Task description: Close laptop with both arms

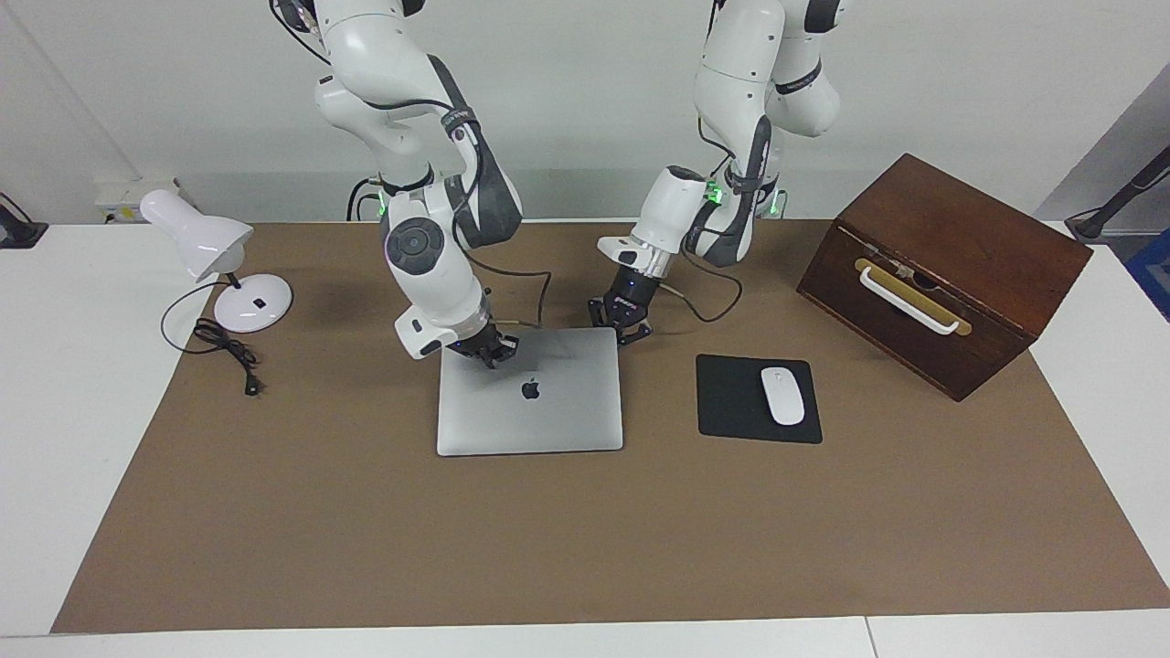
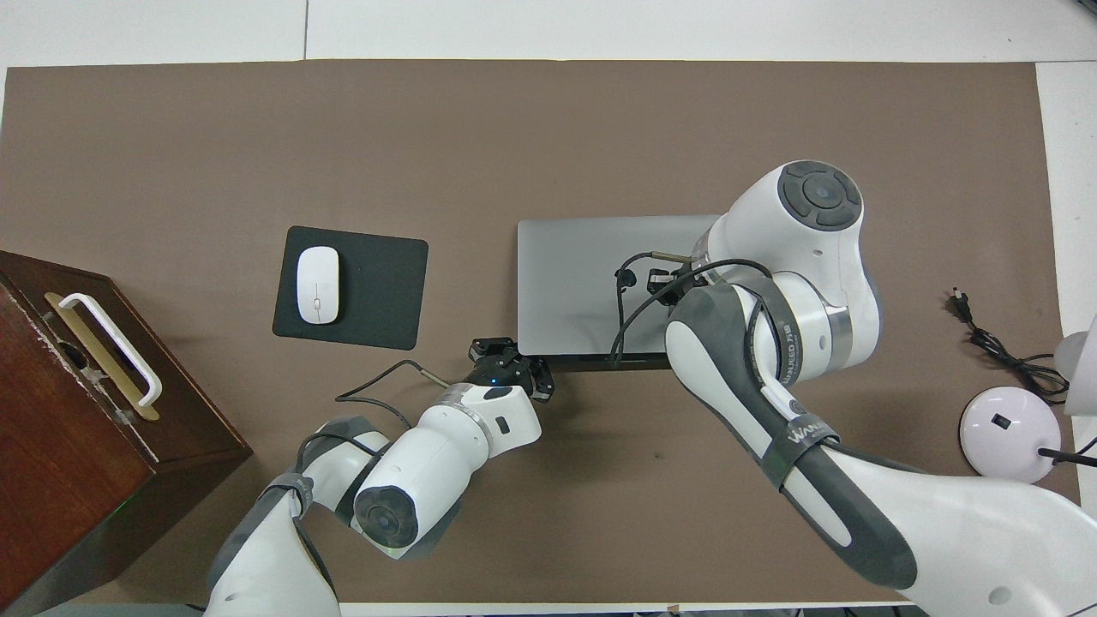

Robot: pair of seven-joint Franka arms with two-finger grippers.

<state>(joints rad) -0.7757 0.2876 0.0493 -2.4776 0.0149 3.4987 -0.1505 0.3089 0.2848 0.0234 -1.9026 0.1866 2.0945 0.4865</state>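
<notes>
Right claw (image 1: 494,352) rests fingertips-together on the flat silver laptop (image 1: 530,393).

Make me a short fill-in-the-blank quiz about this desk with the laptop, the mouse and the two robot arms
1. The laptop lies with its lid ____.
2. The white mouse rests on a black ____.
3. The right gripper is over the laptop's corner toward the desk lamp, and its fingertips are ____.
4. The wooden box has a white ____ on its front.

Missing words: closed; mouse pad; shut; handle
</notes>
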